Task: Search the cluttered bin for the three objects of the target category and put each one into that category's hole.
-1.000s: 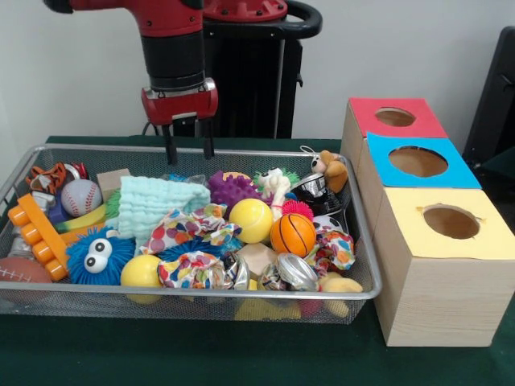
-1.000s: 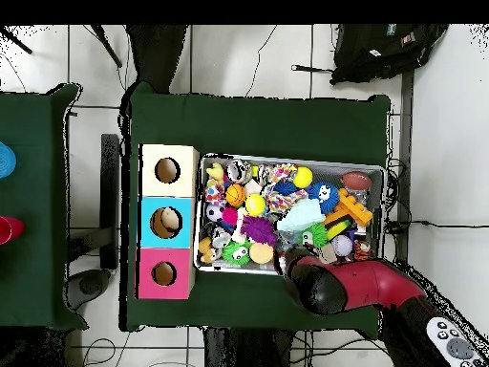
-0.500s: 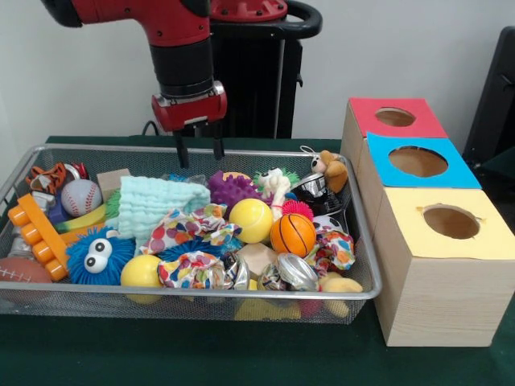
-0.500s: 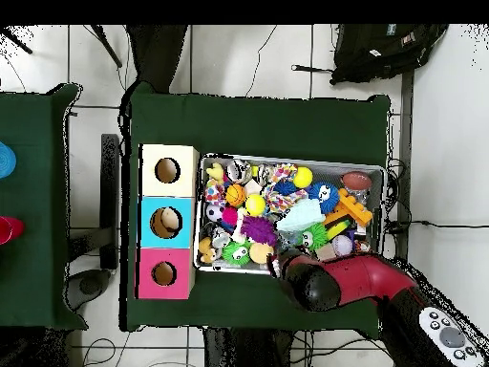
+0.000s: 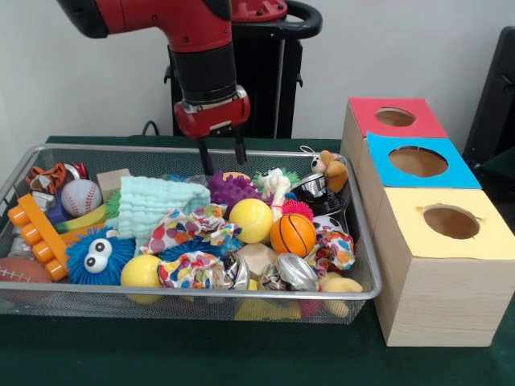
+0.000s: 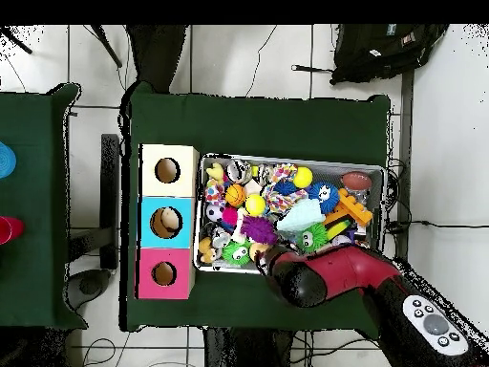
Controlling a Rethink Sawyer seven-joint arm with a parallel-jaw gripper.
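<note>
Bin: mesh, full of mixed toys, target category unclear.
Gripper: fingers apart, empty, above purple spiky ball.
Boxes: beside bin.
Progress: no pick underway; sorting apparently all left.

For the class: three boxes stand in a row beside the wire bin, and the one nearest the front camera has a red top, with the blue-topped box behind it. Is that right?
Not quite. The front view shows the nearest box has a yellow top; the red-topped box is the farthest. The rest holds: three boxes stand in a row beside the wire bin, with the blue-topped box behind the nearest.
</note>
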